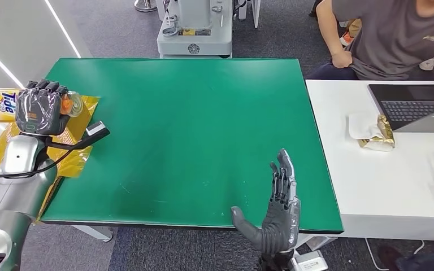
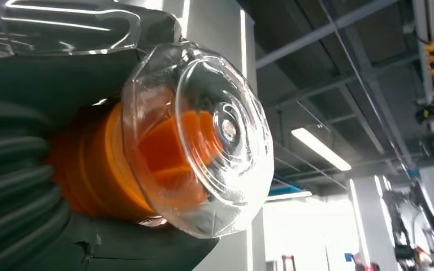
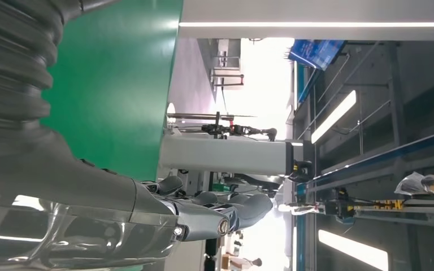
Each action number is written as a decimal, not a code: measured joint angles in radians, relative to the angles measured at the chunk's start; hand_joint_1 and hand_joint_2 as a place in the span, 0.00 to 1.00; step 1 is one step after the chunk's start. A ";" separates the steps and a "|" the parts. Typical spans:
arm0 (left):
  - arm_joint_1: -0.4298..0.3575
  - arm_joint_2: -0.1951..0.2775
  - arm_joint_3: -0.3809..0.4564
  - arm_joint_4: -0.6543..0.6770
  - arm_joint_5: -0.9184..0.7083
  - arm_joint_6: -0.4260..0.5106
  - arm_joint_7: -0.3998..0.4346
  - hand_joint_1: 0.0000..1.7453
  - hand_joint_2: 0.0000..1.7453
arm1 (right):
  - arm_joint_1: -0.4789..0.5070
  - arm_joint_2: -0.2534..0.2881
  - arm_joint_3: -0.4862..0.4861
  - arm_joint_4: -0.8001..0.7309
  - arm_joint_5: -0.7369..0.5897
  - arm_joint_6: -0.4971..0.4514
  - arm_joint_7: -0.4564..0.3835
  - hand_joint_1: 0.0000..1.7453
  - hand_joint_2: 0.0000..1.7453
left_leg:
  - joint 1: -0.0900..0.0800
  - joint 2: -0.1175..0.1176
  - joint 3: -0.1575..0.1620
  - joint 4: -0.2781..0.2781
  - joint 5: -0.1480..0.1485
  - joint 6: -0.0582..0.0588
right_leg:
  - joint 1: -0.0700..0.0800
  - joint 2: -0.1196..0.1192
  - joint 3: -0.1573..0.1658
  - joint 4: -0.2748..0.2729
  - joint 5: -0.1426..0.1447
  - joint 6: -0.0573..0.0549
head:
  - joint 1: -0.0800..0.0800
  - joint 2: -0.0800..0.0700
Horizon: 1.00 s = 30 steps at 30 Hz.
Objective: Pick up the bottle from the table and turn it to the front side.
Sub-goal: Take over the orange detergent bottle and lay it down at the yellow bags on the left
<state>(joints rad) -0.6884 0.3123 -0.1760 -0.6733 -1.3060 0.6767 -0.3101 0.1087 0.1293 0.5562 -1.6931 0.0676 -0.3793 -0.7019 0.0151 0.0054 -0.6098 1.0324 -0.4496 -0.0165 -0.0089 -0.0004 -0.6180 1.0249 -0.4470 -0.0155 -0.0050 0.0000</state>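
At lower centre of the head view, the robot's right hand [image 1: 278, 212] hangs flat, fingers released, over the green table's [image 1: 192, 141] near edge. At upper left, the left hand [image 1: 40, 107] grasps the bottle [image 1: 72, 104], lifted off the table; picking appears done, turning unconfirmed. Fingers leave much of its label in view.

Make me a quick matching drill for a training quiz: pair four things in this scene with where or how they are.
1. bottle
2. right hand
3. laptop
4. gold packet

a. open, over the near edge of the green table
b. on a white napkin
c. gripped in the left hand
d. on the white table, far right

Pairs: 1-c, 2-a, 3-d, 4-b
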 joint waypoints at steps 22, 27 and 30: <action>0.019 -0.065 0.001 0.314 -0.159 -0.132 0.131 1.00 1.00 | -0.004 0.005 -0.002 0.012 0.026 0.038 0.000 0.00 1.00 | 0.000 0.000 0.000 0.000 0.000 0.000 | 0.000 0.000 0.000 0.000 0.000 0.000 | 0.000 0.000; 0.023 -0.080 0.001 0.337 -0.157 -0.133 0.133 1.00 1.00 | -0.004 0.005 -0.002 0.020 0.031 0.031 0.000 0.00 1.00 | 0.000 0.000 -0.001 0.000 0.000 0.000 | 0.000 0.000 0.000 0.000 0.000 0.000 | 0.000 0.000; 0.029 -0.082 0.001 0.344 -0.162 -0.144 0.141 1.00 1.00 | -0.004 0.005 -0.002 0.028 0.023 0.034 0.000 0.00 1.00 | 0.000 0.000 -0.001 0.000 0.000 0.000 | 0.000 0.000 0.000 0.000 0.000 0.000 | 0.000 0.000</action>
<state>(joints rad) -0.6591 0.2300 -0.1751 -0.3298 -1.4675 0.5330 -0.1695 0.1049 0.1343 0.5539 -1.6648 0.0904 -0.3455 -0.7016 0.0148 0.0056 -0.6106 1.0325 -0.4497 -0.0164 -0.0092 -0.0005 -0.6182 1.0247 -0.4470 -0.0154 -0.0050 0.0000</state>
